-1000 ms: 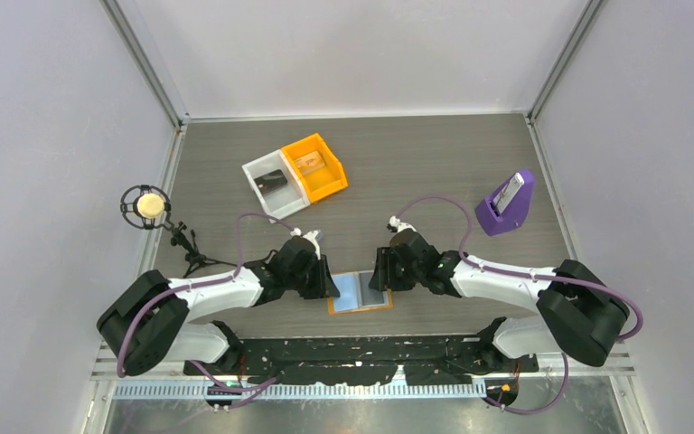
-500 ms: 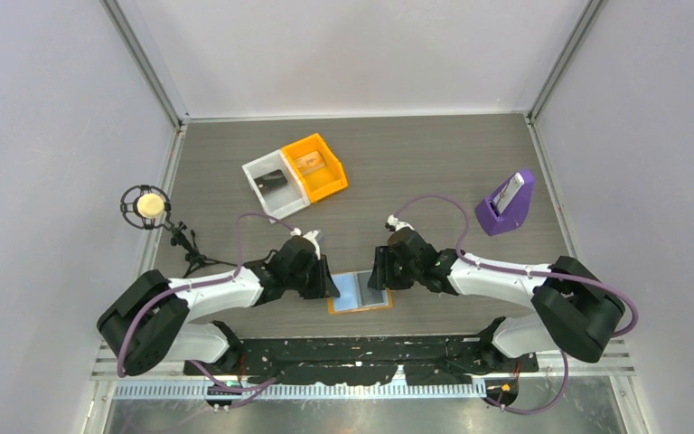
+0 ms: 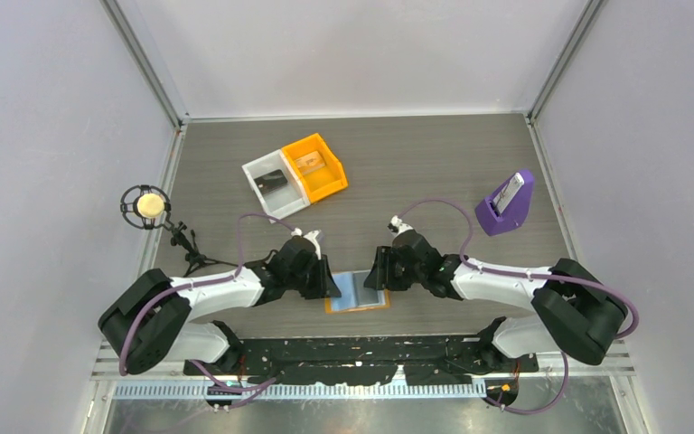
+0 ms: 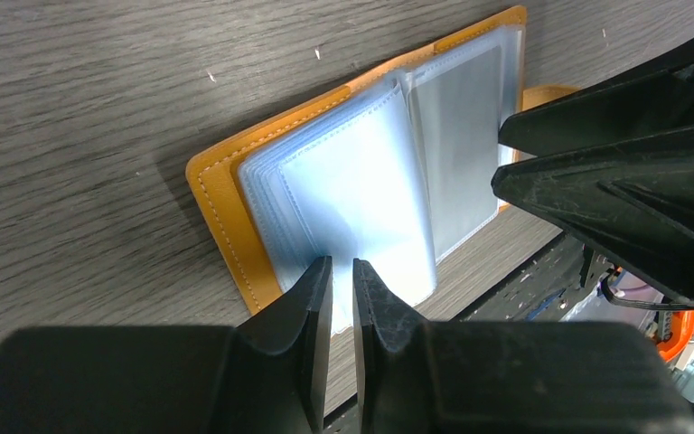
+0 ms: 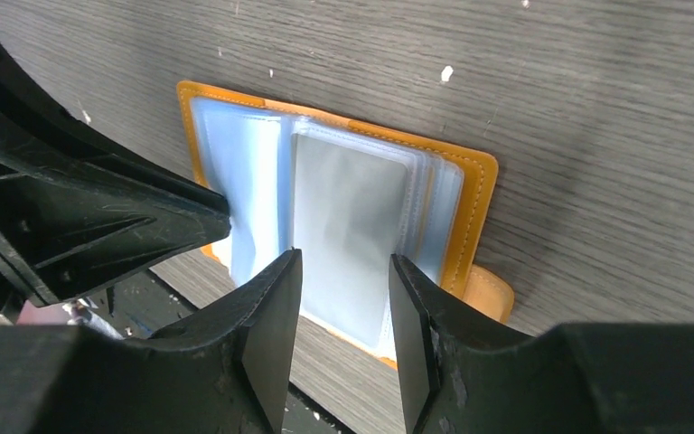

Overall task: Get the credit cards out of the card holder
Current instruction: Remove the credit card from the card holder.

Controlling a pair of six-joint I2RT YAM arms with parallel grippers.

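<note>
A grey wood-grain counter [image 3: 416, 163] was enclosed by pale walls [image 3: 352, 54] and metal posts [image 3: 149, 68]. The holder [image 3: 359, 291] was laid open near the front edge, between the arms. One clear sleeve [image 4: 361, 199] was under the nearly shut left claw [image 4: 342, 271]; the right claw [image 5: 343, 262] was held spread over the other side.

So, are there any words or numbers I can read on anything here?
None can be read.
The grey card in the card holder shows no print.
Whatever sits in the purple stand, the orange bin and the white bin is too small to read.
</note>
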